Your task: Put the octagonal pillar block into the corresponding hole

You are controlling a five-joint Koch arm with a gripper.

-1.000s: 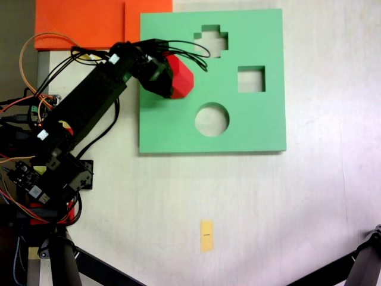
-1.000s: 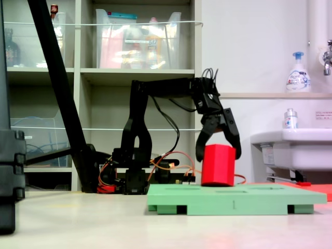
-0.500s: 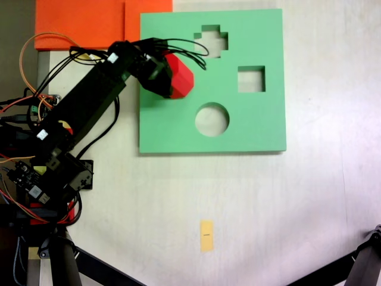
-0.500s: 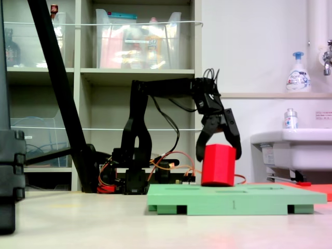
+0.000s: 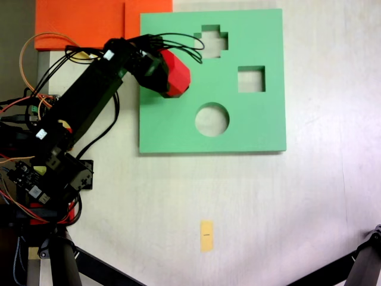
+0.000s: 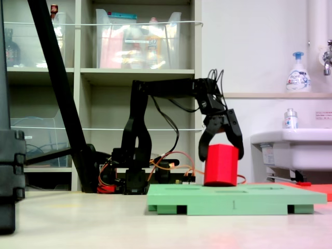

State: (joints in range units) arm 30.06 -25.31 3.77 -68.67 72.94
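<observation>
The green board (image 5: 256, 128) is lying flat on the table (image 5: 297, 208). The end effector (image 6: 220, 155) is gripping the red block (image 6: 221, 165) from above, jaws on its sides; the block is standing upright, its base at the board's surface, left of the cross, square and round cut-outs in the top-down fixed view. No eight-sided hole is showing. Against the earlier frames, block and end effector are sitting slightly farther up and left.

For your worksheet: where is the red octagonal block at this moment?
The red octagonal block stands on the green foam board near its upper-left part in the top-down fixed view, left of the cross-shaped and square cut-outs, between the jaws of the gripper.
</observation>
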